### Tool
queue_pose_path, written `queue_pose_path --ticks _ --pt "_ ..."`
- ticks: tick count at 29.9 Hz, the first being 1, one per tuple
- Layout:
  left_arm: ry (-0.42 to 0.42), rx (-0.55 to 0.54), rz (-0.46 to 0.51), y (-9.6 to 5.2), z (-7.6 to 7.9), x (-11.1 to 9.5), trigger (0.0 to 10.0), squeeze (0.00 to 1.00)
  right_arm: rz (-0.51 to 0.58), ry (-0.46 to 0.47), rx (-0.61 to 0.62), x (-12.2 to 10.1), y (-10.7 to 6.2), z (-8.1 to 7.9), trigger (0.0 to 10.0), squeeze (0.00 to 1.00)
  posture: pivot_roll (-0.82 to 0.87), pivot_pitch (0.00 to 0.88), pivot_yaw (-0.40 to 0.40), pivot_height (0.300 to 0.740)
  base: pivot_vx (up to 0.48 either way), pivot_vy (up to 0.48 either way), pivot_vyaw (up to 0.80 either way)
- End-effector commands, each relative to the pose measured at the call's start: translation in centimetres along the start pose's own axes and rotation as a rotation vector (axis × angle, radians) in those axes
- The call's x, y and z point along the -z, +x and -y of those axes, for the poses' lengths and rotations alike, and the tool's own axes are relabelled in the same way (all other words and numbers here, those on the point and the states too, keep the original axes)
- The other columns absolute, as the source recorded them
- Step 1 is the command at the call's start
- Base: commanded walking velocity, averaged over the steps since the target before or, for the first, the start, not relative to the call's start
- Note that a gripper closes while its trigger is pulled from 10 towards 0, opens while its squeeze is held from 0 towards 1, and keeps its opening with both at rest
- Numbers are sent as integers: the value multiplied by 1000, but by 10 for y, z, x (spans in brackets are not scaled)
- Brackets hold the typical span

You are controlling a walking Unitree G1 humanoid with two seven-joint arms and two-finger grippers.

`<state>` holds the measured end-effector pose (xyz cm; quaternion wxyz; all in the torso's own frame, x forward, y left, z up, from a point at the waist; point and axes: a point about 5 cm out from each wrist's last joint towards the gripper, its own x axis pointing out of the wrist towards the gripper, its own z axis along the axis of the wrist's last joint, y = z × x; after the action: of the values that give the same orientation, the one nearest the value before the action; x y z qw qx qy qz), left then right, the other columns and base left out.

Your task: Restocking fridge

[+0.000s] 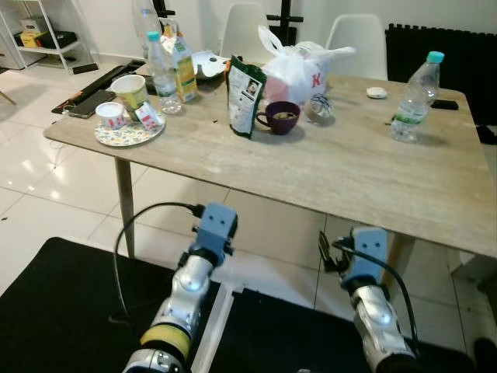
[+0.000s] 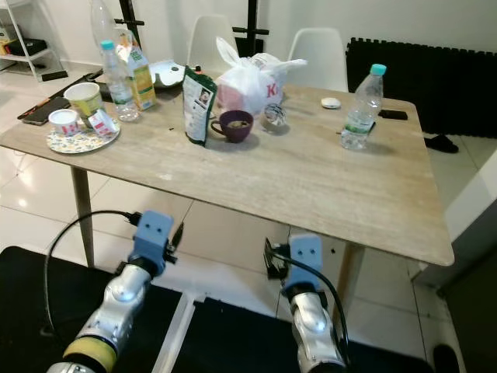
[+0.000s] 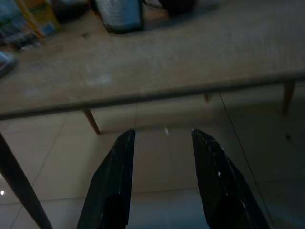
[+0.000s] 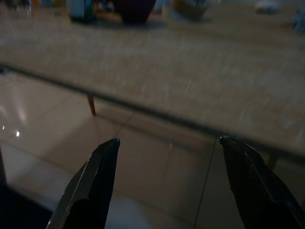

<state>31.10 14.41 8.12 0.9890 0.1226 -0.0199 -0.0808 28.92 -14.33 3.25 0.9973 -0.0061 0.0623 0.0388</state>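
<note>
A long pale wood-grain desk [image 1: 326, 167] on slim legs stretches across a white-tiled room, its near edge above and ahead of both of the robot's arms, which are held low over a black floor mat [image 1: 54, 303]. The groceries awaiting the fridge all sit along the desk's far side, well apart from either arm. Largest among them is a knotted white plastic shopping bag [image 1: 299, 70] at far centre, with a dark green printed pouch [image 1: 245, 97] standing upright just to its left and a purple ceramic mug [image 1: 279, 118] just in front of it. At the far left stand a clear plastic water bottle with a teal cap [image 1: 162, 74] and a yellow juice carton [image 1: 183, 70], both upright, beside a flowered round plate [image 1: 128, 132] carrying small tubs. A second clear water bottle with a teal cap [image 1: 414, 97] stands upright and alone at the far right. The left gripper [image 3: 162, 138] holds its fingers moderately apart and grips nothing; the right gripper [image 4: 169, 143] is spread wider, also holding nothing. By position, the left arm looks nearer the left-hand bottle and carton, the right arm nearer the lone bottle; either reach would run upward and forward over the desk's edge.
</note>
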Motion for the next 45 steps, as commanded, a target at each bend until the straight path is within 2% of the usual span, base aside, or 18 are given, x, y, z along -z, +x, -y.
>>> queue_pose_path --ticks 1,2,5,6,7,8,9,10,12,15,18,20,23,33,36,45 --pt "3 -23 3 -2 -9 -3 10000 0 46 6 3 -14 6 1 10000 0 -19 61 -26 740 0 0 0" --pt "3 -23 3 -2 -9 -3 10000 0 46 6 3 -14 6 1 10000 0 -19 61 -26 740 0 0 0" --pt "-2 -79 77 3 -22 -25 10000 0 184 -7 20 -52 17 5 10000 0 -24 59 -33 740 0 0 0" --pt "-2 -79 77 3 -22 -25 10000 0 184 -7 20 -52 17 5 10000 0 -24 59 -33 740 0 0 0" --pt "-2 -88 93 4 -25 -29 10000 0 213 -9 27 -61 19 6 10000 0 -24 59 -33 740 0 0 0" --pt "10 -88 131 7 -31 -40 10000 0 274 -5 43 -80 22 8 10000 0 -28 60 -40 740 0 0 0" --pt "10 -88 131 7 -31 -40 10000 0 274 -5 43 -80 22 8 10000 0 -28 60 -40 740 0 0 0" --pt "29 -77 192 12 -38 -60 10000 0 347 -11 63 -107 26 13 10000 0 -26 59 -43 740 0 0 0" --pt "24 -41 212 16 -42 -74 10000 0 352 -37 78 -122 29 16 10000 0 -22 57 -46 740 0 0 0" --pt "3 6 183 20 -42 -79 10000 0 321 -55 94 -126 31 20 10000 0 -14 54 -49 740 0 0 0" --pt "-92 51 164 24 -39 -85 10000 0 289 -37 130 -126 31 26 10000 0 -11 52 -42 740 0 0 0" --pt "-110 62 168 25 -36 -87 10000 0 286 -31 138 -126 30 27 10000 0 -7 53 -37 740 0 0 0" --pt "-93 86 171 28 -25 -90 10000 0 273 -20 146 -126 29 30 10000 0 -2 47 -31 740 182 0 0" --pt "-42 92 116 21 -24 -81 10000 0 213 -6 153 -119 25 30 10000 0 0 49 -31 740 459 0 0" --pt "-51 77 112 21 -27 -82 10000 0 204 5 120 -119 27 21 10000 0 -1 38 -34 740 480 0 0" --pt "-28 118 111 18 -13 -82 10000 0 184 12 120 -115 26 18 10000 0 -1 22 -19 740 453 0 0"
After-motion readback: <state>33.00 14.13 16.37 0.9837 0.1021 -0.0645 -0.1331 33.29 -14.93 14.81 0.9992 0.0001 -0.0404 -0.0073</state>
